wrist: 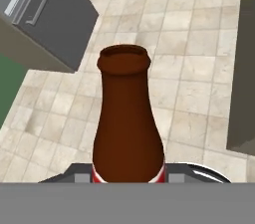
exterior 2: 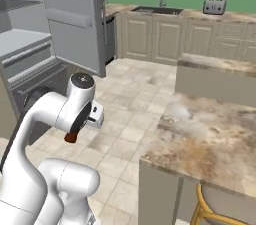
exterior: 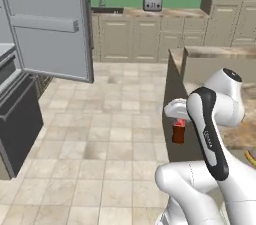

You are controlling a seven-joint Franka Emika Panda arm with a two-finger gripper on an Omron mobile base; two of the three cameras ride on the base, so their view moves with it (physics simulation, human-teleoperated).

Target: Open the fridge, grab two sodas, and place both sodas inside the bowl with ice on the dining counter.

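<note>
My gripper (exterior: 178,123) is shut on a soda (exterior: 178,133), a dark brown cola bottle with a red label, and holds it in the air over the tiled floor. In the hand view the soda (wrist: 127,118) points away from the hand, its mouth open toward the floor. From the right base view the soda (exterior 2: 71,137) peeks out beneath the wrist. The fridge (exterior: 17,114) stands at the left with its door (exterior: 50,24) swung wide open. To the right lies the dining counter (exterior 2: 210,129). The bowl is out of view.
Cream cabinets with a toaster (exterior: 152,3) and a sink (exterior 2: 160,10) line the back wall. A wooden-legged stool (exterior 2: 215,209) stands by the dining counter. Open tiled floor (exterior: 115,114) lies between fridge and counter.
</note>
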